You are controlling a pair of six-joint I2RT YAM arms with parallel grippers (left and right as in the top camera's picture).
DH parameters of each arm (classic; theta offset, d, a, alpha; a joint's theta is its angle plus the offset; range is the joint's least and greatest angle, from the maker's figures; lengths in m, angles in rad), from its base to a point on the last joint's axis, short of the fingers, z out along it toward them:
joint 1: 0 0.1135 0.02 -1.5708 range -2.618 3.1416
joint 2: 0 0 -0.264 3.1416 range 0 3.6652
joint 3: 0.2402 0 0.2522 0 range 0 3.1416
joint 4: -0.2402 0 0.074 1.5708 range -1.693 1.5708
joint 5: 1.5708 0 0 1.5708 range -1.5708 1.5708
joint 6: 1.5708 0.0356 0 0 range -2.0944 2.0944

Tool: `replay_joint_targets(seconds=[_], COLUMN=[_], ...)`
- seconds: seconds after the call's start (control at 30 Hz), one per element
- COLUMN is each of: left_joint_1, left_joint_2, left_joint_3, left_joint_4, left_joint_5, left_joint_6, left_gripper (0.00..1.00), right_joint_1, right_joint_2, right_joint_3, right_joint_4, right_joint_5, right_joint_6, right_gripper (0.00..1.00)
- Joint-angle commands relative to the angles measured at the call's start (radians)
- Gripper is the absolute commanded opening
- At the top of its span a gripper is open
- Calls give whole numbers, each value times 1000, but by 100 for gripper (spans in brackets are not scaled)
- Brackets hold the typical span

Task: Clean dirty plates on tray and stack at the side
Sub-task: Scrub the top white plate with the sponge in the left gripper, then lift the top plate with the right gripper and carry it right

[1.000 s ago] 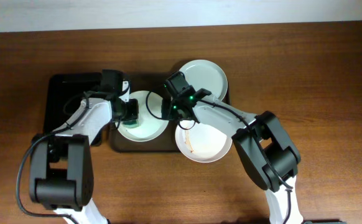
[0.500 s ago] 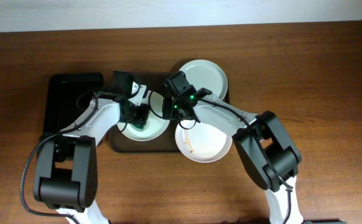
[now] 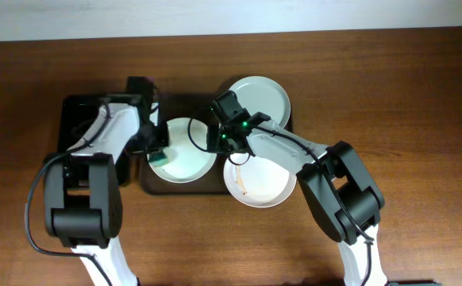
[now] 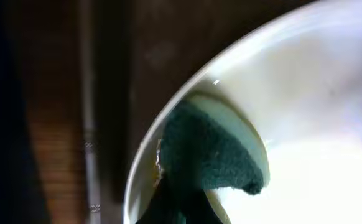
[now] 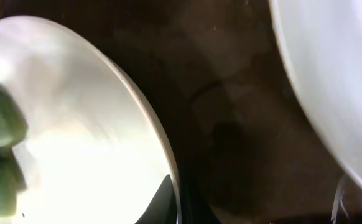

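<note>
Three white plates lie on the brown tray (image 3: pixel 182 187). My left gripper (image 3: pixel 156 151) is shut on a green sponge (image 3: pixel 159 159) and presses it on the left edge of the left plate (image 3: pixel 187 151). In the left wrist view the sponge (image 4: pixel 212 149) sits just inside the rim of this plate (image 4: pixel 311 124). My right gripper (image 3: pixel 215 143) is shut on the plate's right rim; the right wrist view shows the rim (image 5: pixel 168 168) pinched between its fingers (image 5: pixel 180 202). A clean-looking plate (image 3: pixel 261 99) lies at the back right. A plate with an orange smear (image 3: pixel 259 183) overhangs the tray's front right.
A smaller black tray (image 3: pixel 84 127) lies left of the brown tray, partly under my left arm. Bare wooden table (image 3: pixel 406 119) surrounds both trays. The two arms meet close together over the left plate.
My left gripper swept the sponge right toward the plate's middle, then back to its left edge. The right gripper and the other plates have not moved.
</note>
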Motion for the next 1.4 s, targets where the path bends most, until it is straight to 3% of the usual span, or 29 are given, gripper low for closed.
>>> replay_joint_targets(seconds=[0.0, 0.17, 0.2, 0.3, 0.4, 0.43, 0.5, 0.57, 0.77, 0.83, 0.97, 1.07, 1.17, 1.23, 1.37], left_joint_1=[15, -63, -80, -109, -85, -72, -36, -32, -31, -29, -29, -19, 48, 98, 159], left_joint_2=[29, 102, 119, 131, 131, 131, 132, 134, 134, 134, 134, 133, 133, 134, 135], left_joint_3=[61, 56, 56, 62, 66, 66, 66, 66, 108, 221, 444, 600, 704, 705, 705], left_joint_4=[-14, 98, 91, 87, 104, 120, 169, 166, -110, -222, -354, -461, -510, -509, -502], left_joint_5=[-48, -11, 32, 333, 366, 352, 150, -55, -29, -42, -213, -168, -133, -47, 61], left_joint_6=[-19, 26, 30, 217, 216, 197, 98, 98, 80, 81, 80, 81, 84, 105, 129], left_gripper=[1, 1, 1, 1, 1, 1, 1, 1, 1, 1, 1, 1, 1, 1, 1], right_joint_1=[-7, -7, -7, -7, -7, -7, -7, -7, -7, -7, -7, -7, -7, 1, 123], right_joint_2=[14, 14, 14, 14, 14, 14, 14, 14, 14, 14, 14, 8, -50, -122, -291], right_joint_3=[0, 0, 0, 0, 0, 0, 0, 0, 0, 0, 0, 2, 37, 53, 55], right_joint_4=[-4, -5, -5, -4, -4, -4, -4, -4, -5, -5, -5, -5, -32, -93, -186], right_joint_5=[35, 36, 36, 36, 36, 36, 36, 36, 29, 25, 25, 25, 41, 158, 677], right_joint_6=[13, 13, 13, 13, 13, 13, 13, 13, 13, 13, 13, 10, -124, -154, -245], right_gripper=[4, 4, 4, 4, 4, 4, 4, 4, 4, 4, 4, 4, 4, 4, 4])
